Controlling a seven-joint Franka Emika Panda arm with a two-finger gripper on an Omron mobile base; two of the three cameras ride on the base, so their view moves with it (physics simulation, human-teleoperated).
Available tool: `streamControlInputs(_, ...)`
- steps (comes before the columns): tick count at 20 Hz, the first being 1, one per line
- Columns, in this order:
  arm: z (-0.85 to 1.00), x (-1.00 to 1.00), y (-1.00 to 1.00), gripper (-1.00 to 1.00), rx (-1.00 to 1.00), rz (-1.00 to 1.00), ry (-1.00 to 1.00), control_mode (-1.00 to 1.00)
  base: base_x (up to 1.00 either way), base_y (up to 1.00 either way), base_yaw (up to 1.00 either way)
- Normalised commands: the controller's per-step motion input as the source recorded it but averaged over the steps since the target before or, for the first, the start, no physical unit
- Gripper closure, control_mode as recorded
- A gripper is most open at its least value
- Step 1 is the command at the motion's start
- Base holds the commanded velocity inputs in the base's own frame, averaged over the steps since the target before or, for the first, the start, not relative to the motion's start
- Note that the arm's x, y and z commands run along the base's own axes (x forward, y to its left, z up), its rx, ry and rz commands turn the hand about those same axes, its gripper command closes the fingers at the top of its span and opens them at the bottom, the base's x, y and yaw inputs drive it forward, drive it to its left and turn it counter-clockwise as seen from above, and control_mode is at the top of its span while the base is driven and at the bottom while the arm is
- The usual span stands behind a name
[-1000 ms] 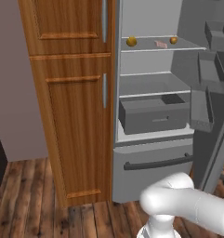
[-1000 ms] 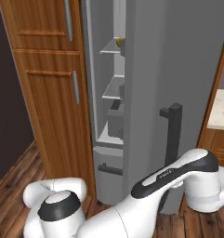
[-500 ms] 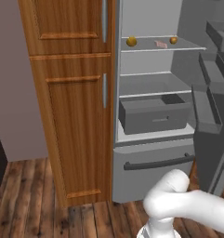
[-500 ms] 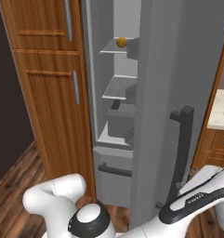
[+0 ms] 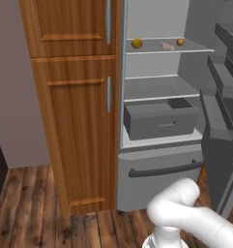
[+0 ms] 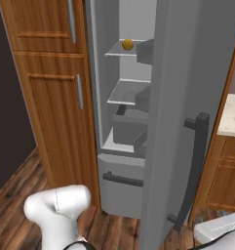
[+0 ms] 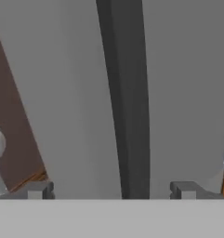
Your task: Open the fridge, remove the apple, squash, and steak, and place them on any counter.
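Wooden floorboards run beneath the tall grey fridge (image 5: 161, 145), its door swung open. Yellow-orange squash (image 5: 136, 43), pink steak (image 5: 167, 46) and small reddish apple (image 5: 180, 42) remain shelved at far top. The two-finger gripper (image 7: 112, 189) is spread wide, facing the dark bar handle (image 7: 125, 97), grasping nothing.

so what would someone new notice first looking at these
The grey fridge stands with its door swung wide beside a tall brown wooden cabinet. On its top shelf sit the yellow-orange squash, the pinkish steak and the small apple. In the hand view the open pincer faces the door's dark bar handle, with its tips either side.
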Motion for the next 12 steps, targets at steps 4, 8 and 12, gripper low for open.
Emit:
streamControlInputs(4, 0.18, -0.74, 0.76, -1.0, -0.03, -0.49, 0.0, -1.0, 0.0, 0.0, 0.0)
streamControlInputs(8, 0.69, -0.32, 1.0, -1.0, -0.22, -0.29, 0.1, -1.0, 0.0, 0.0, 0.0)
streamControlInputs(12, 0.99, 0.0, 0.9, -1.0, -0.32, -0.21, 0.38, -1.0, 0.0, 0.0, 0.0)
